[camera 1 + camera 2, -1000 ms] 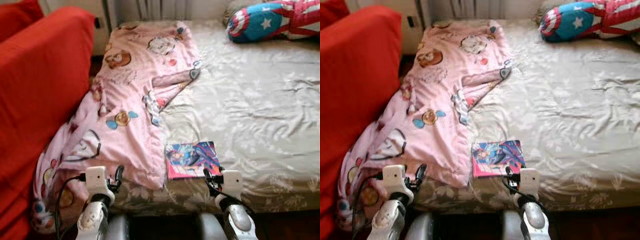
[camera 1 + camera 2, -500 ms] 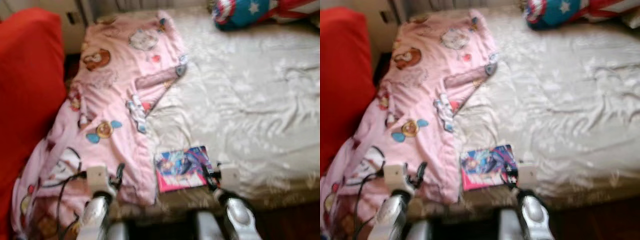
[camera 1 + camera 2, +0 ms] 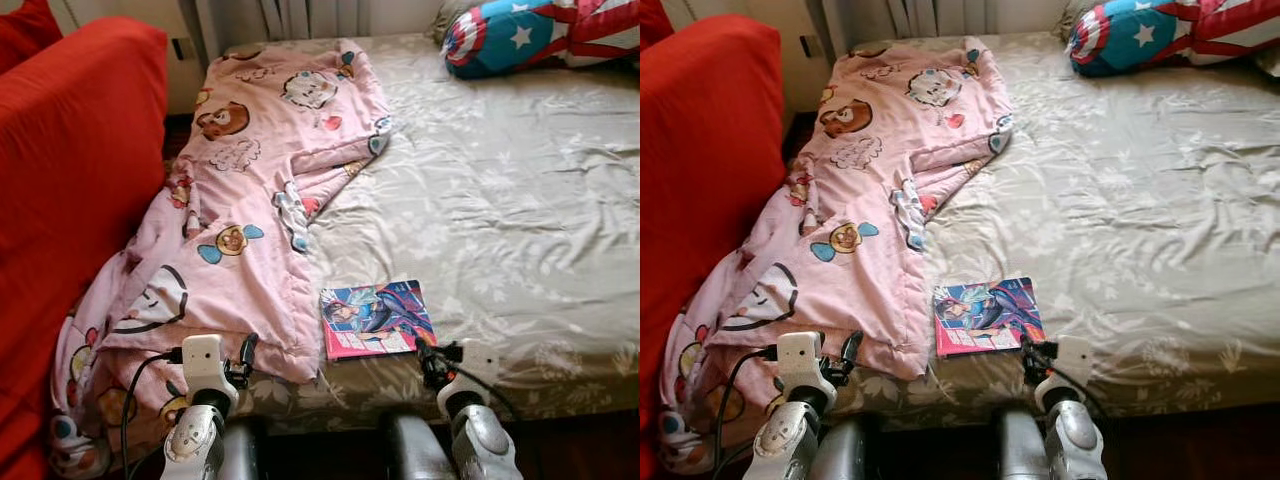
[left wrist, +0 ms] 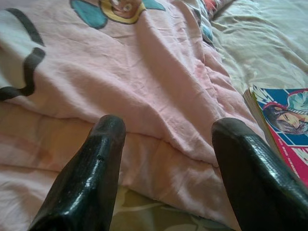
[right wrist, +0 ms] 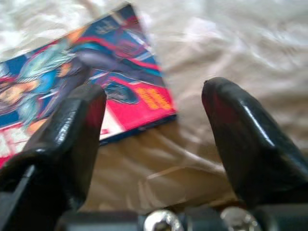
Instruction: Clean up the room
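- The bed (image 3: 520, 210) takes up most of the scene, covered with a wrinkled beige sheet bearing a pale floral print.
- A red sofa (image 3: 70, 180) stands along the bed's left side, its cushioned back rising beside the mattress.
- A pink blanket (image 3: 250, 200) printed with cartoon figures lies lengthwise down the left part of the bed; its lower end spills over the near left corner and hangs against the sofa.
- A pillow (image 3: 520, 35) in blue, red and white with stars rests at the far right corner of the bed.
- A comic book (image 3: 377, 318) with a pink, blue and red cover lies flat on the sheet near the front edge, just beside the blanket's right hem.
- The left gripper (image 4: 166, 144) hovers low at the front edge of the bed, above the blanket's lower fold; its two black fingers stand wide apart and hold nothing.
- The right gripper (image 5: 154, 125) hovers at the front edge just to the right of the comic book, pointing at the book's near right corner; its fingers (image 5: 72, 130) are likewise spread wide with nothing between them, and the book's corner shows beyond the gap.
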{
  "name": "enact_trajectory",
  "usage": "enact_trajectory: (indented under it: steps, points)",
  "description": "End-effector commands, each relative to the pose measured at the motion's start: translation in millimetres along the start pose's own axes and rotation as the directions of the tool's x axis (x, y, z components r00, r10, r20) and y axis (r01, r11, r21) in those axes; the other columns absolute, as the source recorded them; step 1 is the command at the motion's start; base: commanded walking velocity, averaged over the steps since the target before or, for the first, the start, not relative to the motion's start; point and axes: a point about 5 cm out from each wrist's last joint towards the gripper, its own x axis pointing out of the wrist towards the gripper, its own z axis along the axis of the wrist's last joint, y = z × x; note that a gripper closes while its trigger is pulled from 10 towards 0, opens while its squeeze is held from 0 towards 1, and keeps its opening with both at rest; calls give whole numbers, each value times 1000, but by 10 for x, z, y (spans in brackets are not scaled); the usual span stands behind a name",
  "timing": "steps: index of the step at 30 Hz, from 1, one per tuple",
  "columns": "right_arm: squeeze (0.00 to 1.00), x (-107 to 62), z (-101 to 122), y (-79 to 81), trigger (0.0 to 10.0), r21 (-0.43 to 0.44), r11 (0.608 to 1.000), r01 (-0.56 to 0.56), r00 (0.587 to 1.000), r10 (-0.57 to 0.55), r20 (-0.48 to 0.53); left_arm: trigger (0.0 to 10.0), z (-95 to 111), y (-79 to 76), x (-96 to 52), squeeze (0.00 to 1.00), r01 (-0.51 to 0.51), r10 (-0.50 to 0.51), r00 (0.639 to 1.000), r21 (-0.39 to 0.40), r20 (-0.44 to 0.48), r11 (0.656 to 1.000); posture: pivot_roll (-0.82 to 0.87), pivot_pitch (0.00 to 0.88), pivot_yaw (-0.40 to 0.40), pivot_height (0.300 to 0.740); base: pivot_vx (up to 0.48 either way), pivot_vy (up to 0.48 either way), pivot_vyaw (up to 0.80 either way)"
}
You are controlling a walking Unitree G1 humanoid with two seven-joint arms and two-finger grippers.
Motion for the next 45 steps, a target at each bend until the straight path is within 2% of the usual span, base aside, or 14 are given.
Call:
enact_trajectory:
  steps: [1,2,3,4,5,10,17,23,26,29,34,38,40,45]
  points:
    - [35,-18,-83,-13,10000,73,997,26,999,-23,-45,10000,-33,26,-32,0,-2,2,1000,9,-19,1000,-140,174,42,610,0,0,0]
    - [0,-13,-84,-19,10000,102,994,35,998,-30,-50,10000,-31,31,-36,0,-1,1,1000,11,-19,1000,-135,180,48,610,0,0,0]
    - [0,-10,-85,-23,10000,118,992,40,998,-34,-53,10000,-29,34,-38,0,-1,1,1000,12,-18,1000,-135,180,48,610,0,0,0]
    - [0,14,-73,-25,10000,182,982,56,997,-46,-62,10000,-28,47,-45,0,2,-2,1000,18,-19,1000,-124,188,57,610,0,0,0]
    - [0,14,-73,-25,10000,182,982,56,997,-46,-62,10000,-28,47,-45,0,2,-2,1000,18,-19,1000,-124,188,57,610,0,0,0]
    - [0,94,6,-24,10000,326,941,84,996,-66,-66,10000,-13,105,-74,0,10,-9,1000,44,-23,999,-97,206,82,610,0,0,0]
    - [0,138,57,18,10000,442,894,74,997,-62,-42,10000,-4,193,-126,0,15,-13,999,75,-35,997,-71,223,117,610,0,0,0]
    - [0,106,-13,34,10000,480,874,76,997,-60,-49,10000,8,289,-151,0,20,-15,999,102,-49,995,-55,228,142,610,0,0,0]
    - [0,73,-75,25,10000,527,846,85,996,-62,-61,10000,23,325,-152,0,26,-20,998,113,-53,993,-45,228,158,610,0,0,0]
    - [0,61,-91,22,10000,531,843,84,996,-63,-58,10000,31,336,-147,0,36,-29,998,126,-56,991,-42,228,166,610,0,0,0]
    - [0,25,-142,-12,10000,577,810,102,995,-81,-63,10000,40,344,-148,0,48,-40,997,141,-60,989,-30,224,183,610,0,0,0]
    - [0,27,-141,-7,10000,610,787,93,996,-76,-55,10000,48,338,-147,0,58,-49,997,152,-62,987,-27,223,188,610,0,0,0]
    - [0,50,-99,-8,10000,653,754,71,997,-68,-30,10000,63,343,-145,0,61,-52,997,160,-60,985,-18,221,195,610,0,0,0]
    - [0,77,-49,3,10000,664,746,46,998,-56,-6,10000,74,354,-141,0,61,-52,997,166,-59,984,-13,218,201,610,0,0,0]
